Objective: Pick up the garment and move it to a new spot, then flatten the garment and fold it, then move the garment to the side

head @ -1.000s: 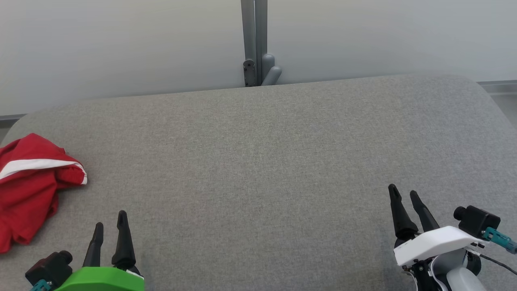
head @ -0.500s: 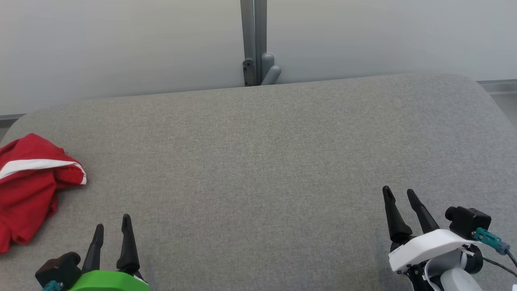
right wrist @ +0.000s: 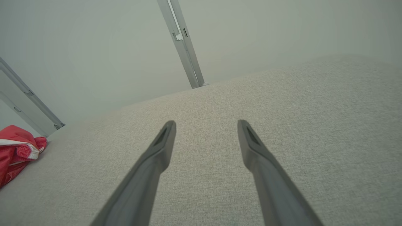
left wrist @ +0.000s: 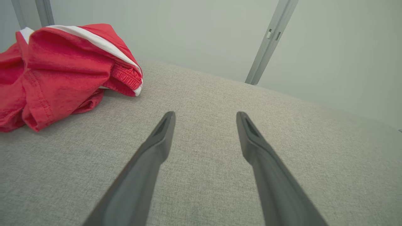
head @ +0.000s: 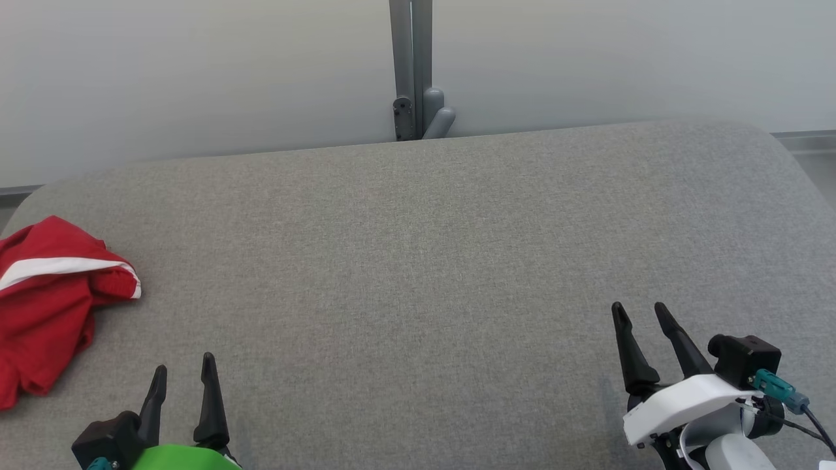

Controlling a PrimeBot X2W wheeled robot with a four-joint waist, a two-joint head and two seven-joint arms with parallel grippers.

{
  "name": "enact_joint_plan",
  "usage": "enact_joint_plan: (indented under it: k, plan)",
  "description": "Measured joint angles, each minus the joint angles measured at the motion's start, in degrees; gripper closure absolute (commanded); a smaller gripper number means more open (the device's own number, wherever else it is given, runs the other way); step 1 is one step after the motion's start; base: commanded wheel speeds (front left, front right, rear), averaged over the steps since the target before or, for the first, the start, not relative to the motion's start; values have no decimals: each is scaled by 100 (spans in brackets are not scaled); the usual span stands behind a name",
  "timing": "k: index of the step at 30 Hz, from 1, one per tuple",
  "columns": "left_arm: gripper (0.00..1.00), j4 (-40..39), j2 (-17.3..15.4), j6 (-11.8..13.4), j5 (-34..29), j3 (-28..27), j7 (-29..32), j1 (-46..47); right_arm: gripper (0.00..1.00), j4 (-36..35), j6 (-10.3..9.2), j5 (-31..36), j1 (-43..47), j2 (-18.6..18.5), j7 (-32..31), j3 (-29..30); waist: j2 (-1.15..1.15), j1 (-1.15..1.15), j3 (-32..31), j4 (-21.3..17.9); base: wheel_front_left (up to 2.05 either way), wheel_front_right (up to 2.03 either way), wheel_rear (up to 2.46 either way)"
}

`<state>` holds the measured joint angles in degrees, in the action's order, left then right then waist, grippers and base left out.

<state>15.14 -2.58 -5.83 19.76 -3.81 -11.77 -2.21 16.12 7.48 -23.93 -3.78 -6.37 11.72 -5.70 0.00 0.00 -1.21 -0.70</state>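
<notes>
The garment [head: 46, 307] is a crumpled red piece with a white stripe, lying at the far left edge of the grey padded table [head: 418, 261]. It also appears in the left wrist view as the garment [left wrist: 59, 72] at upper left, and in the right wrist view as the garment [right wrist: 17, 149] at the left edge. My left gripper [head: 183, 367] stands open at the lower left, to the right of the garment and apart from it. At the lower right my right gripper [head: 640, 312] is open too. Both hold nothing.
A grey metal post [head: 411, 65] with a bracket rises behind the table's far edge against a pale wall. The table's corners are rounded, and the garment hangs near the left edge.
Both grippers have drawn slightly back toward the bottom of the head view; the left shifted a little right, the right a little left. The garment has not moved.
</notes>
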Motion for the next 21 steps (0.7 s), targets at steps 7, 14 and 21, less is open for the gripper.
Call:
enact_joint_plan:
  k: [7,14,21]
  plan:
    - [0,7,-2,16,-320,-11,-93,-51,0,27,0,316,1,-12,92,-22,0,0,22,-4,0,0,0]
    - [0,-5,-4,64,-642,-10,-168,-69,0,52,0,656,2,-18,159,-34,0,0,30,-6,0,0,0]
    - [0,-25,-7,86,-933,-5,-241,-81,0,38,0,971,5,-22,238,-29,0,0,43,7,0,0,0]
